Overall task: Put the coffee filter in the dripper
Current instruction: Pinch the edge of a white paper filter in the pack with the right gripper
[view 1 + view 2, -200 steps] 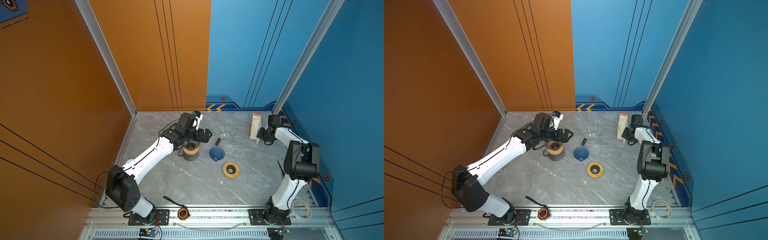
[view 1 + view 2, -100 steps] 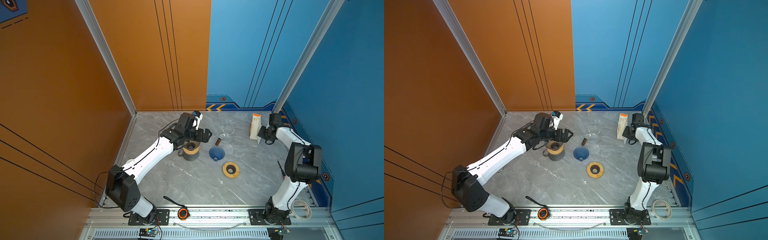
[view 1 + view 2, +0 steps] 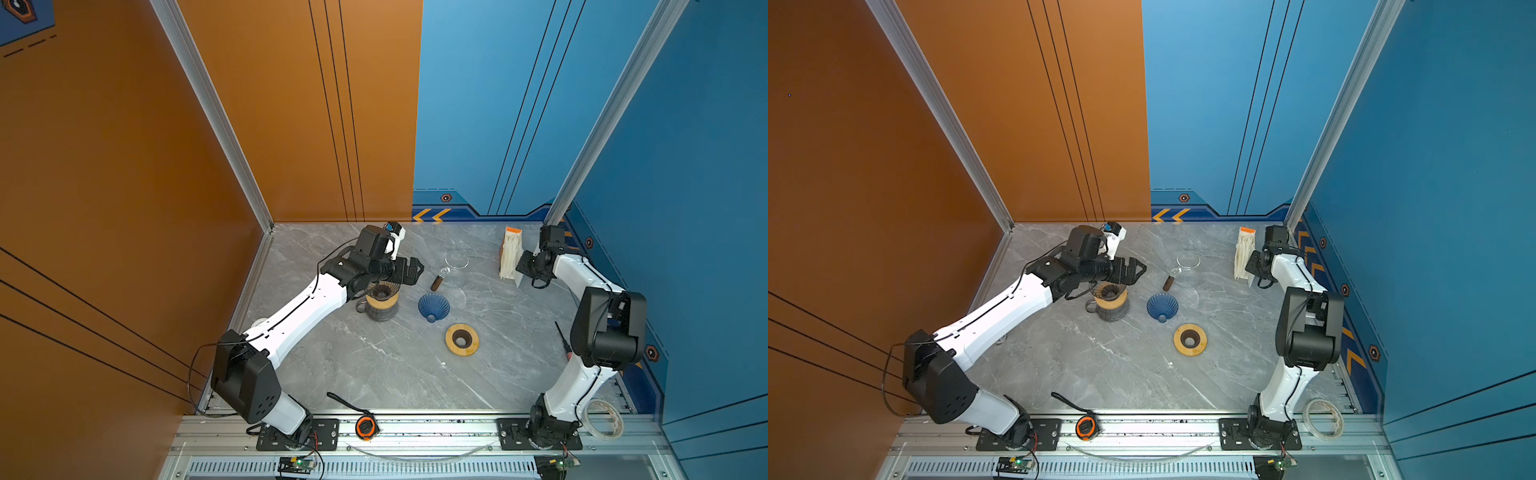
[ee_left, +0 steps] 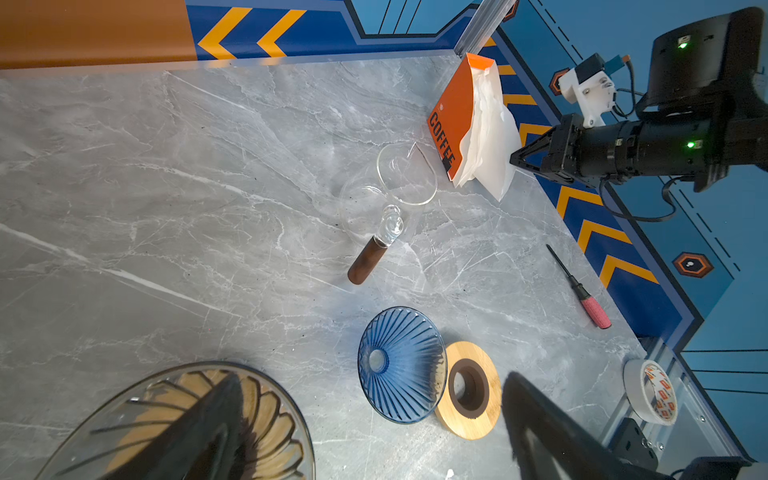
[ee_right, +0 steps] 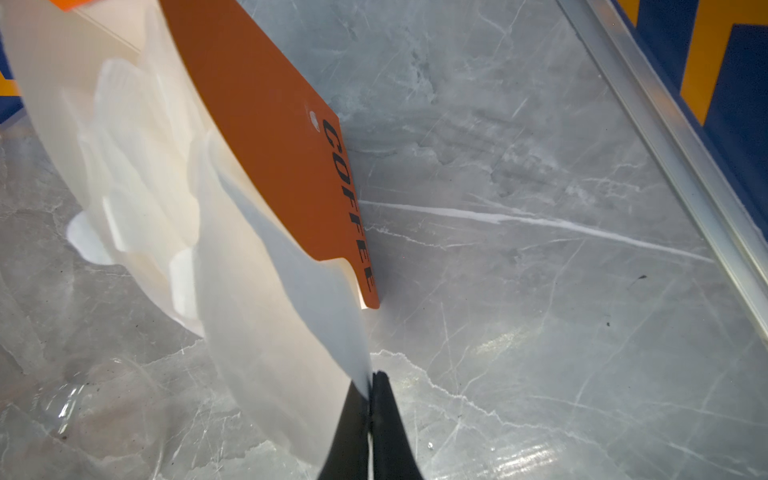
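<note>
**Both top views:** the right gripper (image 3: 519, 266) is pinching a filter (image 3: 509, 262) at the orange packet (image 3: 513, 230), far right. The left gripper (image 3: 1138, 269) is hovering, spread wide, over the glass dripper (image 3: 1111, 293).
**Left wrist:** a blue dripper (image 4: 399, 365) is lying beside a wooden ring (image 4: 478, 415).
**Right wrist:** closed jaws are clamping the filter's edge.

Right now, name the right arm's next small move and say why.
Probably let go and re-grip the coffee filter in the orange pack: the right gripper is shut on its corner, but the rest is tucked in the pack with other filters.
</note>
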Action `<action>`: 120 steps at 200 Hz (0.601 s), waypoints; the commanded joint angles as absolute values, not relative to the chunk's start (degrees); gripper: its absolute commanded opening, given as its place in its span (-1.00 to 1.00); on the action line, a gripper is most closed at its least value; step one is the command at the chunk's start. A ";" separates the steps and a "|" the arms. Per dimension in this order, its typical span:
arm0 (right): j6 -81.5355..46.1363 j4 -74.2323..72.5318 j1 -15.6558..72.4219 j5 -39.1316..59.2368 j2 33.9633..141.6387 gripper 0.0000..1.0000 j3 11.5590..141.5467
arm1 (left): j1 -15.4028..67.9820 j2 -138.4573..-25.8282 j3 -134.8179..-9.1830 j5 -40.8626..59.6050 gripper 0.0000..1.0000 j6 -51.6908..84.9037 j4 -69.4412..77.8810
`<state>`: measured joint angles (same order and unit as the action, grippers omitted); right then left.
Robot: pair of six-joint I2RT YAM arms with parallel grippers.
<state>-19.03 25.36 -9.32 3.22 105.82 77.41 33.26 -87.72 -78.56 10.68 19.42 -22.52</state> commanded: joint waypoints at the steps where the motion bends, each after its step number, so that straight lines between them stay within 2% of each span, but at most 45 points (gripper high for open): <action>1: -18.48 27.08 -8.96 3.61 108.05 -0.98 78.44 | 32.69 -87.71 -80.42 10.51 0.96 18.94 -23.95; 59: -18.46 26.73 -9.05 3.56 110.02 -0.90 79.47 | 32.61 -87.98 -80.44 10.49 0.96 19.07 -23.99; 120: -18.48 25.76 -9.01 3.53 110.33 -0.69 79.63 | 32.56 -88.49 -81.03 10.72 0.96 19.07 -24.14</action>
<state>-18.98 25.45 -9.32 3.25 109.21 77.87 33.01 -87.77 -78.72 10.70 19.44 -22.63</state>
